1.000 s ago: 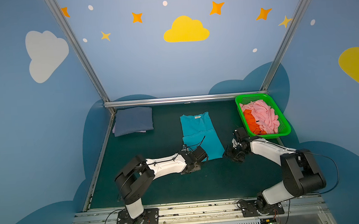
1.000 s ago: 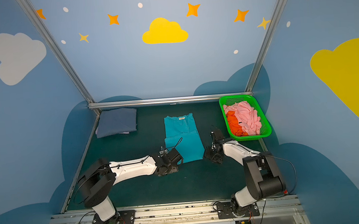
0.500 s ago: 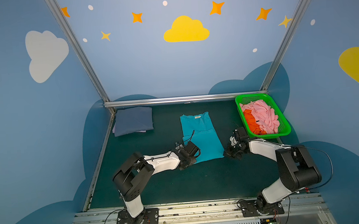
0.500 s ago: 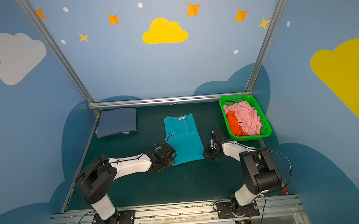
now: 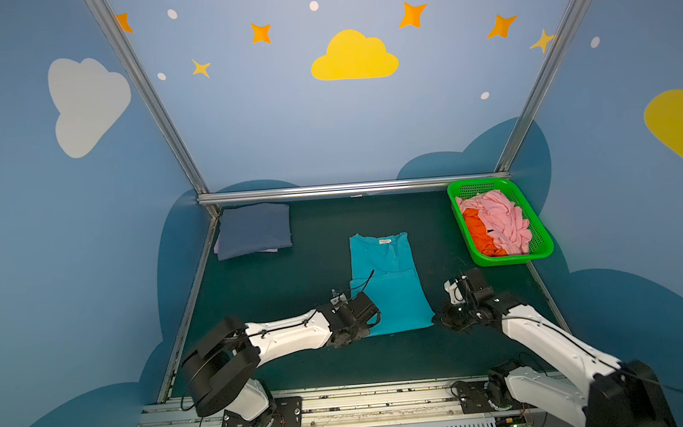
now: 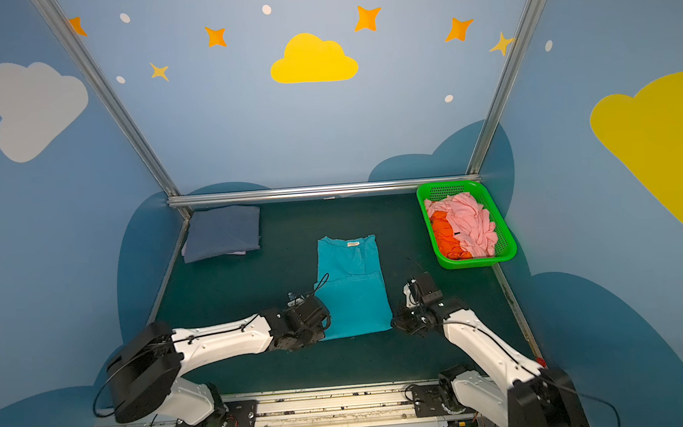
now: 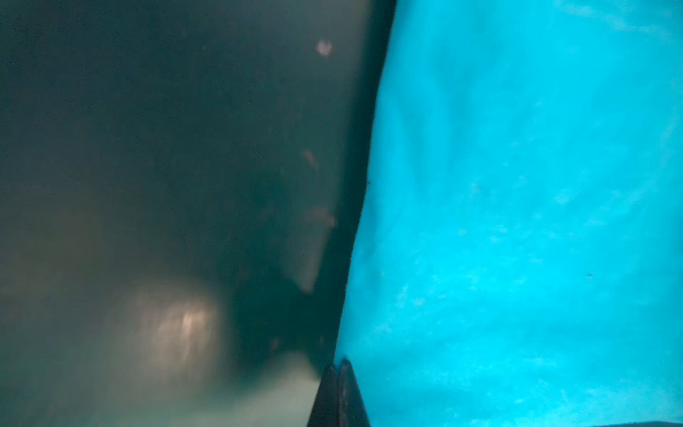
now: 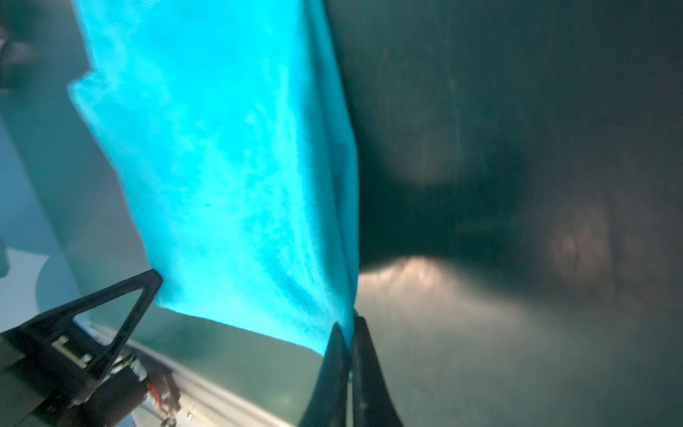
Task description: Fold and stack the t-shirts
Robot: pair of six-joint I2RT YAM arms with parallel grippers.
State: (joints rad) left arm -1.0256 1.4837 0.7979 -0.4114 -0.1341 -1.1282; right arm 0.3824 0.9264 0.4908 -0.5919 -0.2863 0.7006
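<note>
With one slate-blue tee (image 5: 255,229) folded far left and pink tee (image 5: 498,219) and orange tee (image 5: 476,231) unfolded in the green basket (image 5: 544,244), the left end effector (image 5: 368,332) and right end effector (image 5: 437,319) each pinched a near corner of the partly folded teal tee (image 5: 387,286) lying mid-tabletop (image 5: 302,367).

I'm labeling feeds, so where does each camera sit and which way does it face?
Top views: high in front, looking down and back over the table; left arm, right arm, teal t-shirt, green basket.
Left wrist: on the left arm, low over the table; left claw shut on the t-shirt's edge.
Right wrist: on the right arm; right claw pinching the t-shirt's corner.
Shared: both wrist views see that t-shirt from opposite near corners.
</note>
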